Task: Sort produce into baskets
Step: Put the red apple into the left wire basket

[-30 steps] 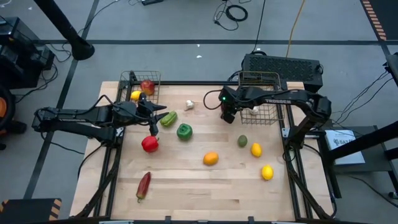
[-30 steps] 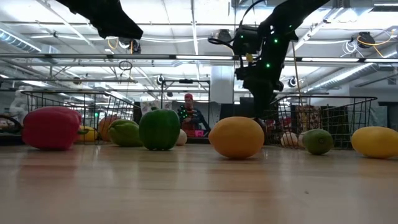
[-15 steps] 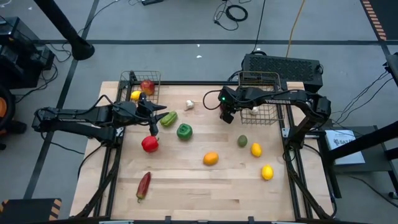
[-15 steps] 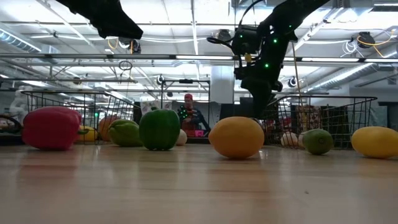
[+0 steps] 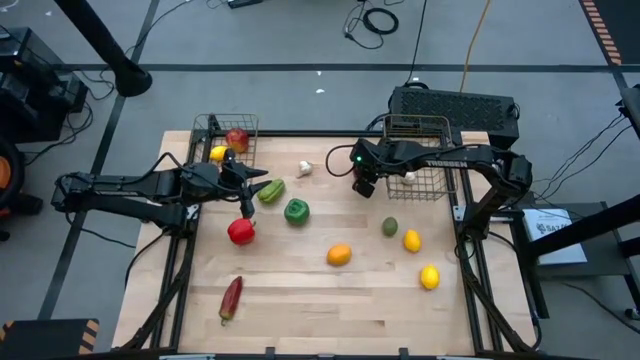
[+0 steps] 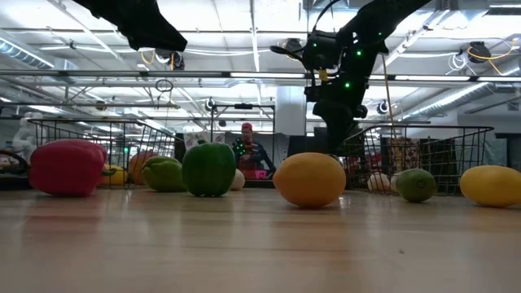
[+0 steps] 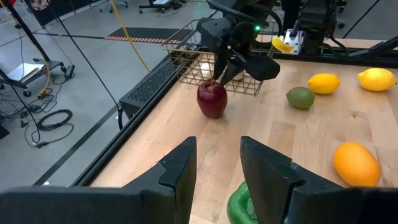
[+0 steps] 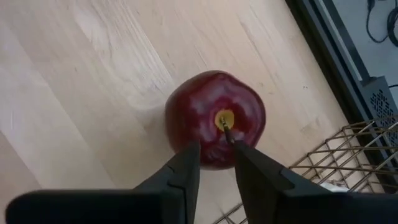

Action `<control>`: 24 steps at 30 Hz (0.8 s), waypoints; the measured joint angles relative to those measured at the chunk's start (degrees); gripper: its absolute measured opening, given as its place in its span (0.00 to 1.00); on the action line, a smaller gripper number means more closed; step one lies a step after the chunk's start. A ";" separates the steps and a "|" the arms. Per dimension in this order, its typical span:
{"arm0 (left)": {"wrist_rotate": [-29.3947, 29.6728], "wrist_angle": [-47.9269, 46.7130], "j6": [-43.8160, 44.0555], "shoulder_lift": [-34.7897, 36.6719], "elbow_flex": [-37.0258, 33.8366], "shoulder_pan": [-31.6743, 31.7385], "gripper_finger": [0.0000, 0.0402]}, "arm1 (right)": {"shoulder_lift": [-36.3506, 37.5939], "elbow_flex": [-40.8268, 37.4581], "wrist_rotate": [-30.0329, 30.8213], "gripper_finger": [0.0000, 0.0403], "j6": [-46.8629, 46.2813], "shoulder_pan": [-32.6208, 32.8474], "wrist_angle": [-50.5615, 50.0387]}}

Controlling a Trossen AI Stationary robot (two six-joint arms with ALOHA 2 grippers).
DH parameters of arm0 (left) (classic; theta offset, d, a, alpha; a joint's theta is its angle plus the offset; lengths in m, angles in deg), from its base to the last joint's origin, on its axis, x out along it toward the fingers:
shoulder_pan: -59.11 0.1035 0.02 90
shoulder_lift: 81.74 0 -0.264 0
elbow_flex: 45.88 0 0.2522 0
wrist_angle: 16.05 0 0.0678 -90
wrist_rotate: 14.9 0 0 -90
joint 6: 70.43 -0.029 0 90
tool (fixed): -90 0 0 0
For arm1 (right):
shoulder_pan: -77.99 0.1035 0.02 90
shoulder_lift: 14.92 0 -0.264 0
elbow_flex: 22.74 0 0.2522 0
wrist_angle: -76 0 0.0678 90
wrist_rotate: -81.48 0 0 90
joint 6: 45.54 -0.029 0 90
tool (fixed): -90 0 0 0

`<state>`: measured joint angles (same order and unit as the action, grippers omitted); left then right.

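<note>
Near edge of the desk (image 5: pixel 300 310): a dark chili (image 5: pixel 231 297) at left and two lemons (image 5: pixel 429 277) at right, with an orange (image 5: pixel 339 255), a red pepper (image 5: pixel 241 232) and green peppers (image 5: pixel 296 211) mid-desk. Farther back, the left tool (image 5: pixel 243 192) hovers by the long green pepper, fingers parted and empty. At the far side, the right tool (image 8: pixel 216 163) stands over a dark red apple (image 8: pixel 214 118) beside the right basket (image 5: pixel 425 160), fingers slightly apart at its stem; the left basket (image 5: pixel 226 140) holds an apple and a lemon.
</note>
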<state>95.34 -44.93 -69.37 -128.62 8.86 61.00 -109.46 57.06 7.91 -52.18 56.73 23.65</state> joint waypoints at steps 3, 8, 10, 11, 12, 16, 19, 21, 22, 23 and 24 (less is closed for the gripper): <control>-0.01 0.00 0.00 -0.01 0.00 0.00 0.33 | 0.01 0.00 0.00 0.22 0.27 0.00 0.54; -0.01 0.01 0.00 -0.01 0.00 0.00 0.33 | 0.02 0.00 -0.02 0.19 0.49 0.00 0.76; 0.01 0.02 0.00 -0.01 0.00 0.00 0.33 | 0.02 0.00 -0.02 0.17 0.49 0.00 0.89; -0.01 0.03 0.00 -0.01 0.00 0.00 0.33 | 0.02 0.00 -0.02 0.16 0.49 0.00 1.07; 0.01 0.03 0.00 -0.01 0.00 0.00 0.33 | 0.02 0.00 -0.02 0.15 0.49 0.00 1.22; -0.01 0.03 0.00 -0.01 0.00 0.01 0.33 | 0.02 0.00 -0.02 0.10 0.49 -0.04 1.91; 0.00 0.04 0.00 -0.01 0.00 0.00 0.33 | 0.02 0.00 -0.04 0.05 0.49 -0.04 2.37; -0.01 0.05 0.00 -0.01 0.00 0.02 0.33 | 0.02 0.00 -0.04 0.01 0.49 -0.04 2.39; -0.01 0.05 0.00 -0.01 0.00 0.00 0.33 | 0.02 0.00 -0.04 0.01 0.49 -0.04 2.41; 0.00 0.05 0.00 -0.01 0.00 0.01 0.33 | 0.02 0.00 -0.04 0.01 0.48 -0.04 2.39; -0.01 0.05 0.00 -0.01 0.00 0.00 0.33 | 0.02 0.00 -0.04 0.01 0.44 -0.04 2.41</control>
<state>95.33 -44.88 -69.37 -128.63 8.86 61.00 -109.44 57.06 7.87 -51.74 56.69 26.06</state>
